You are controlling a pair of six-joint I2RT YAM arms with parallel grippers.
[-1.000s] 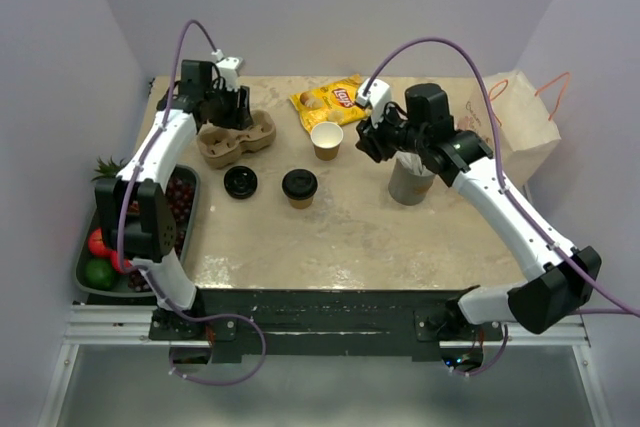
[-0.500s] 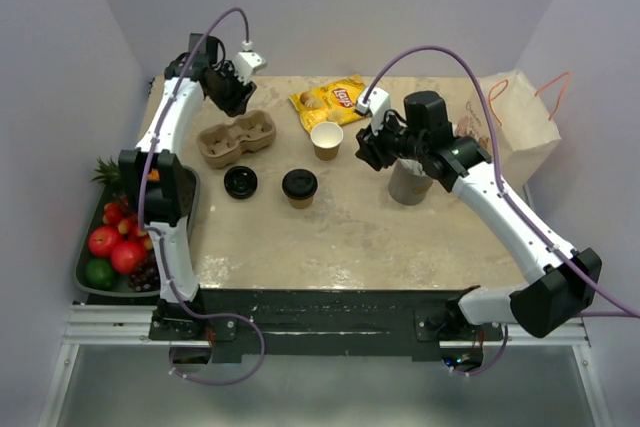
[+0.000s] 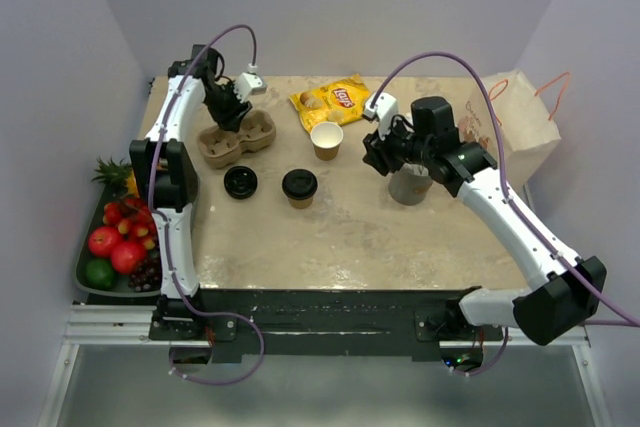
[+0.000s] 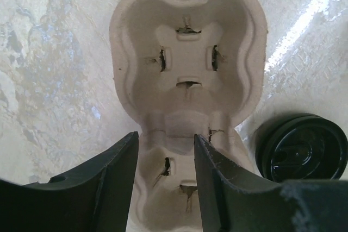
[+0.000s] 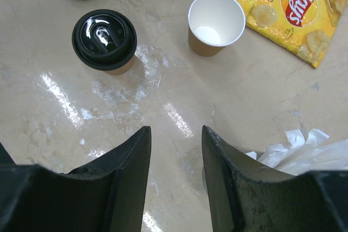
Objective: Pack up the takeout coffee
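One takeout coffee cup (image 3: 299, 187) stands with its black lid on, mid-table; from the right wrist it shows as the lidded cup (image 5: 104, 39). A second tan cup (image 3: 326, 139) stands uncovered, white inside (image 5: 216, 23). A loose black lid (image 3: 240, 182) lies left of the lidded one, also seen as the lid (image 4: 302, 148). My left gripper (image 3: 228, 110) hangs open over the pulp carrier (image 3: 240, 139), its jaws (image 4: 166, 137) straddling the carrier's middle with nothing held. My right gripper (image 3: 376, 152) is open above bare table (image 5: 175, 131), right of both cups.
A yellow chips bag (image 3: 330, 99) lies at the back behind the open cup. A grey cup of wrapped straws (image 3: 410, 185) stands under my right wrist. A paper bag (image 3: 520, 122) sits at the far right, and a fruit tray (image 3: 95, 277) off the table's left edge.
My left arm swung its elbow back and brought the gripper down over the carrier's middle, jaws narrowing a little. My right gripper shifted slightly and opened a little.
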